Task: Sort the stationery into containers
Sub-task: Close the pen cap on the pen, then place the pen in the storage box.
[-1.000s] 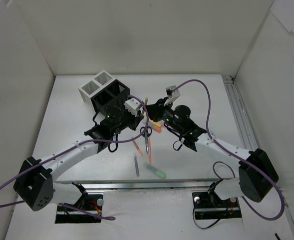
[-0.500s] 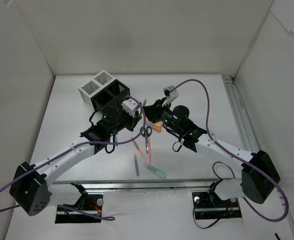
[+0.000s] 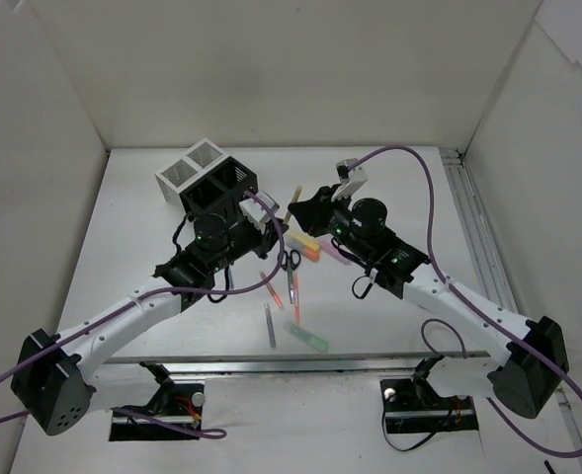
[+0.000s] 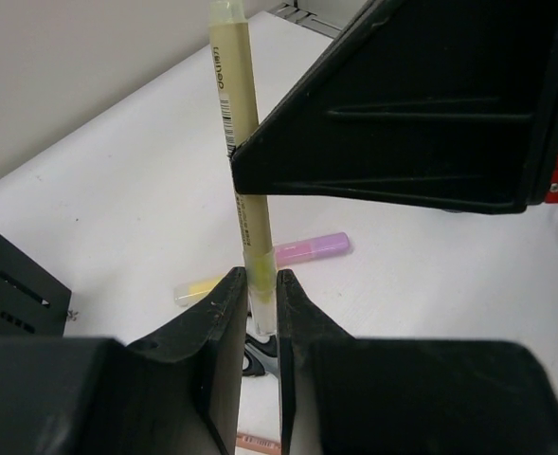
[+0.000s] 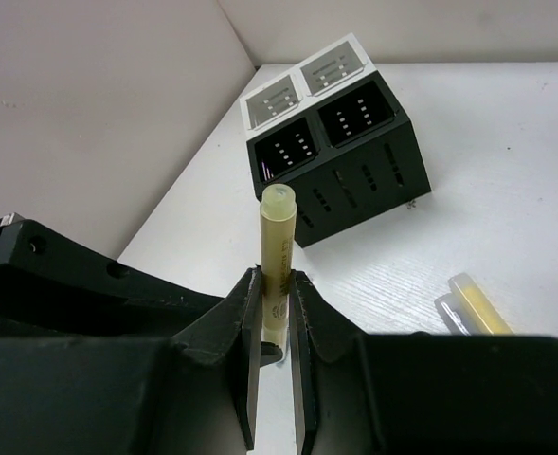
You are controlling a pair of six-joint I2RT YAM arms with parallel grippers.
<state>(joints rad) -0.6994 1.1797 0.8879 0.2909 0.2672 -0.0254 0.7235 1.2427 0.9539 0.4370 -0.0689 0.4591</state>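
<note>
A pale yellow highlighter (image 3: 291,200) hangs above the table, and both grippers are shut on it. My left gripper (image 4: 257,282) clamps its lower end, and the stick (image 4: 237,114) rises past the right gripper's black body. My right gripper (image 5: 276,282) pinches the barrel (image 5: 279,232) further along, its capped tip pointing toward the containers (image 5: 340,142). In the top view the left gripper (image 3: 275,225) and right gripper (image 3: 299,210) meet just right of the cluster of white and black mesh cups (image 3: 211,178).
Below the grippers lie black-handled scissors (image 3: 291,260), a yellow highlighter (image 3: 303,242), a pink one (image 4: 312,248), orange pens (image 3: 271,288), a blue-grey pen (image 3: 270,326) and a green highlighter (image 3: 310,339). White walls enclose the table on three sides.
The left arm has risen a little. The right wrist has swung back and to the right. The pale yellow highlighter stays between the two grippers.
</note>
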